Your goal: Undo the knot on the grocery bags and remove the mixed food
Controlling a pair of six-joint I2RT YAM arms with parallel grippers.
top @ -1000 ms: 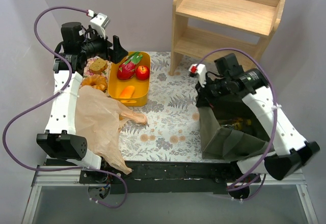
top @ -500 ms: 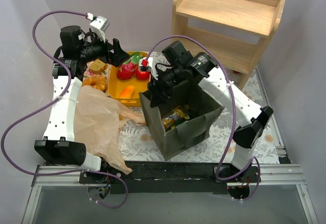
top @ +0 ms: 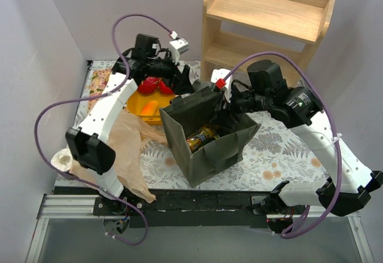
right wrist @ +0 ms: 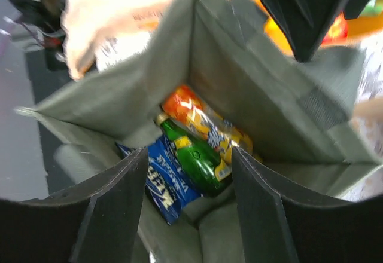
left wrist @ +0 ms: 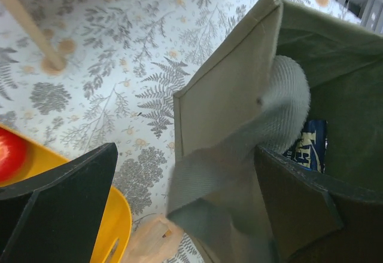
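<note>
An olive tote stands open at the table's middle, holding mixed food: a green bottle, an orange snack packet and a blue snack packet. My right gripper hangs open over its mouth, holding nothing. My left gripper is open at the tote's far-left rim, the flat strap handle between its jaws but not pinched. The tan plastic bag lies flattened left of the tote; I cannot make out its knot. Red produce and a carrot-like piece lie in the yellow basket.
A wooden shelf unit stands at the back right. The yellow basket sits directly behind the tote's left corner. A white roll lies at the table's left edge. Both arms crowd the tote's far rim.
The tote went from the right side to the middle. The right gripper has let go of it and opened over its mouth. The left arm swung from the back left to the tote's rim.
</note>
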